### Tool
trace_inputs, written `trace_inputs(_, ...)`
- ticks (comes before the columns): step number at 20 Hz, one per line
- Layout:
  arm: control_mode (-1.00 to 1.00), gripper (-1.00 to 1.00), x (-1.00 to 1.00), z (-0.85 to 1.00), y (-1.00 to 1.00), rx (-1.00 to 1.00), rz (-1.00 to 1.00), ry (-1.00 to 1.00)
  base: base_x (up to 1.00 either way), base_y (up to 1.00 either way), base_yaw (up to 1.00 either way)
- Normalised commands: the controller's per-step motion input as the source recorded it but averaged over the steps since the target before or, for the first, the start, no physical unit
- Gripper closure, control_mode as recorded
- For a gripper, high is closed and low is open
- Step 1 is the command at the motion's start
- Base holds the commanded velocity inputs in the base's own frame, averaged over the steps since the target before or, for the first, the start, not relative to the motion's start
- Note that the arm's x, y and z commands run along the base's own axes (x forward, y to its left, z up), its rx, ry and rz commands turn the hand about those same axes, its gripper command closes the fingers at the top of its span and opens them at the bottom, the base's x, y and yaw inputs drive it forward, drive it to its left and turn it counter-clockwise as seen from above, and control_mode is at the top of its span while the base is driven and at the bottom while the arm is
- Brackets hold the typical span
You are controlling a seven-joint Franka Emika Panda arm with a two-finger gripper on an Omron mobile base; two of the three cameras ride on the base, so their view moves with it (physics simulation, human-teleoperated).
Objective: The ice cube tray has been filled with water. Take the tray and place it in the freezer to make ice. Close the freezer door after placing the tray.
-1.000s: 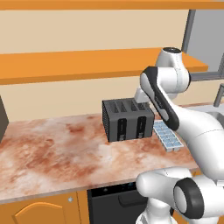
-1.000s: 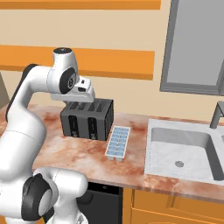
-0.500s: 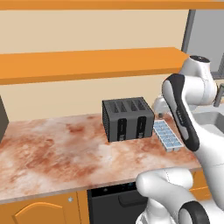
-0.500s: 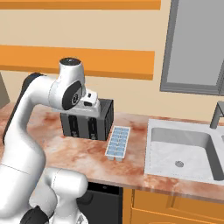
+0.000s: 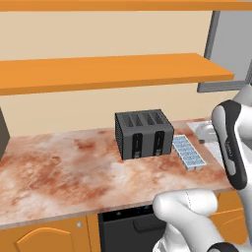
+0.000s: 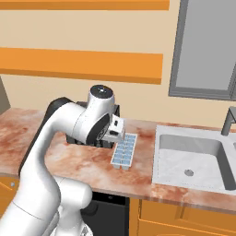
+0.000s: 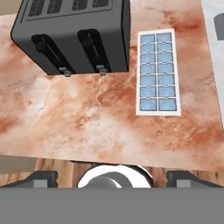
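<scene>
Hand view: the ice cube tray [image 7: 157, 73] lies beside the toaster [image 7: 74, 35], cells pale blue; pincer [image 7: 112, 178] spread wide.

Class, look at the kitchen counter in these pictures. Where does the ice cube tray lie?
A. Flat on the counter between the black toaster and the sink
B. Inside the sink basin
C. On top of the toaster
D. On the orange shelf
A: the ice cube tray lies flat on the marbled counter, with the black toaster on one side and the sink on the other.
</scene>
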Motion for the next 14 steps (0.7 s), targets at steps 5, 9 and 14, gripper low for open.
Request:
trace_inputs(5,-1.00,-1.00,0.02,-0.47,-0.69,0.20,0.01,0.17,0.00,0.00,0.00)
trace_inputs(9,-1.00,-1.00,0.40,-0.54,-0.58,0.21,0.00,0.27,0.00,0.00,0.00)
trace_inputs(14,-1.00,-1.00,0.84,-0.61,-0.32,0.18,0.00,0.16,0.00,0.00,0.00)
